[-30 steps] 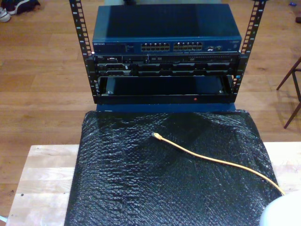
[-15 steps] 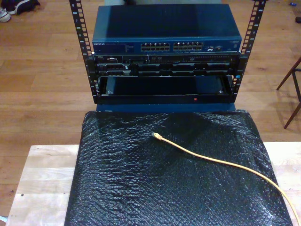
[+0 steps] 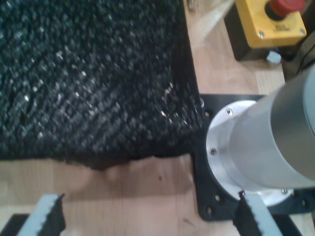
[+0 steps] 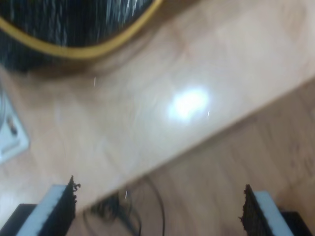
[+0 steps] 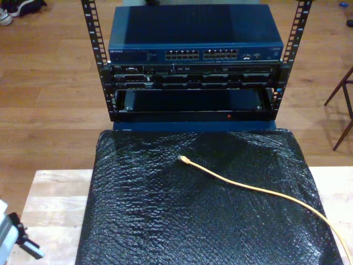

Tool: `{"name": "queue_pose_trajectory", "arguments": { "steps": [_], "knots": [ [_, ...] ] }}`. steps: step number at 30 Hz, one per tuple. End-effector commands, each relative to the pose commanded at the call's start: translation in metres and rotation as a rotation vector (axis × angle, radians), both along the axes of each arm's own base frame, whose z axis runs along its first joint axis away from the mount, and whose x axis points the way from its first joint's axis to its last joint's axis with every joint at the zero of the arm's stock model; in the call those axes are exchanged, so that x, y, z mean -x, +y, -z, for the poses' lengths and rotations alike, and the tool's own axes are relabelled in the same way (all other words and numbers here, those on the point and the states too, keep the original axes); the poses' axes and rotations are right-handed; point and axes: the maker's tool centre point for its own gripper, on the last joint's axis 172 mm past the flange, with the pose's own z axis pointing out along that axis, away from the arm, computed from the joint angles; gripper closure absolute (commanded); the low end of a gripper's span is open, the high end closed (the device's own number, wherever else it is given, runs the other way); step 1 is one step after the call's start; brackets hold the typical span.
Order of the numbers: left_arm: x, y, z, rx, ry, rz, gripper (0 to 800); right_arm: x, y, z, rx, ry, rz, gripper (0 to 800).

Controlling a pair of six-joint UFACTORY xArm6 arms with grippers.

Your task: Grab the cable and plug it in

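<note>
— Lying across the black mat (image 5: 165,221), the cable (image 5: 259,190) runs from its plug (image 5: 183,160) near the mat's middle off toward the near edge at the exterior view's right. Same line as half a second ago; it hasn't shifted.

— Rack?

— Rack (image 5: 193,107) stands beyond the mat's far edge, blue switch (image 5: 196,36) on top, its row of ports facing the table (image 5: 52,210). No change there.

— What is new, then?

— A grey arm part (image 5: 8,237) has come in at the table's near corner on the exterior view's left. Half a second ago that corner was bare wood. A second ago a pale rounded shape sat at the near corner on the exterior view's right; gone since.

— First gripper?

— My first gripper (image 3: 147,219) hangs over bare wood just off a mat edge, jaws spread wide, nothing between them. Beside it, a silver arm base (image 3: 256,147) on a black plate, and a yellow box (image 3: 268,19) with a red button farther along the table.

— Second?

— My second gripper (image 4: 160,209) sits over the table's edge, floor (image 4: 256,162) below. Jaws wide apart, empty. View is blurred. A stretch of cable (image 4: 83,49) curves past a mat edge, well clear of the fingers (image 4: 56,204).
</note>
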Motion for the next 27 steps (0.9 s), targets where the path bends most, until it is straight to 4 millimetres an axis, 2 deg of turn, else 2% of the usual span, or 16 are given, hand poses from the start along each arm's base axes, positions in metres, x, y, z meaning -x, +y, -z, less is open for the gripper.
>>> {"name": "queue_pose_trajectory", "arguments": {
  "steps": [12,19,27],
  "knots": [
    [-0.019,-0.031,0.001,0.008,0.020,0.007,0,-0.035,0.030,-0.011,-0.026,0.024,-0.010,8],
    [-0.026,-0.034,0.006,-0.012,0.037,-0.004,0,-0.056,0.048,-0.017,-0.034,0.047,-0.041,8],
    [-0.032,-0.039,0.003,-0.012,0.036,0.002,0,-0.081,0.087,-0.027,-0.079,0.028,-0.085,8]
  ]
}}
